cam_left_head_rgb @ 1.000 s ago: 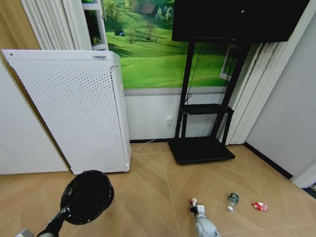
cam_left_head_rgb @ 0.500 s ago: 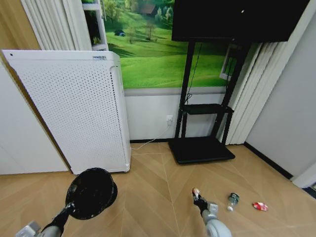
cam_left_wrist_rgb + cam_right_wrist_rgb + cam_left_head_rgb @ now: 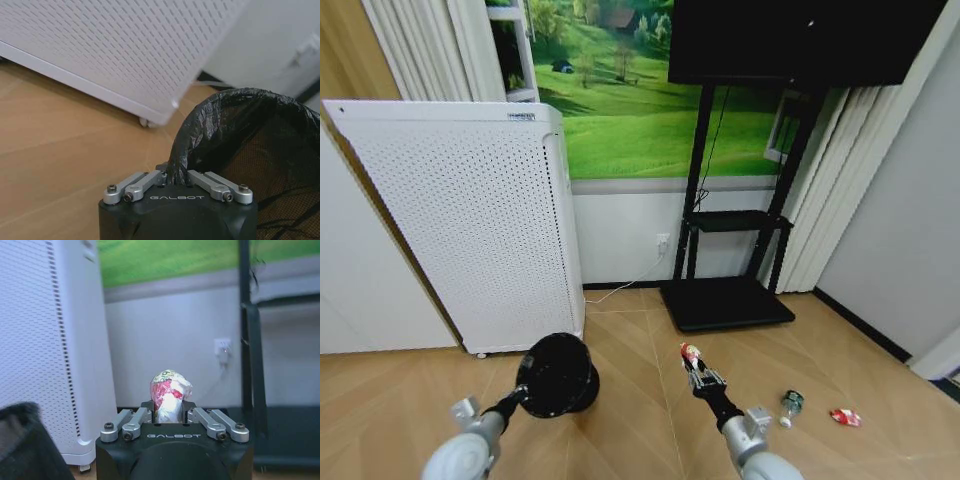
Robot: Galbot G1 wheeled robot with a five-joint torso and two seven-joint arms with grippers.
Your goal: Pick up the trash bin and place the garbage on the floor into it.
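The left gripper [image 3: 523, 392] is clamped on the rim of the trash bin [image 3: 558, 375], a black mesh basket lined with a black bag, held above the floor [image 3: 620, 420] just before the white perforated appliance [image 3: 470, 220]. The right gripper [image 3: 692, 362] is closed on a crumpled red-and-white wrapper [image 3: 169, 394], raised just beside the bin. On the parquet to the right lie a small bottle [image 3: 790, 406] and a red wrapper [image 3: 844, 417], near each other.
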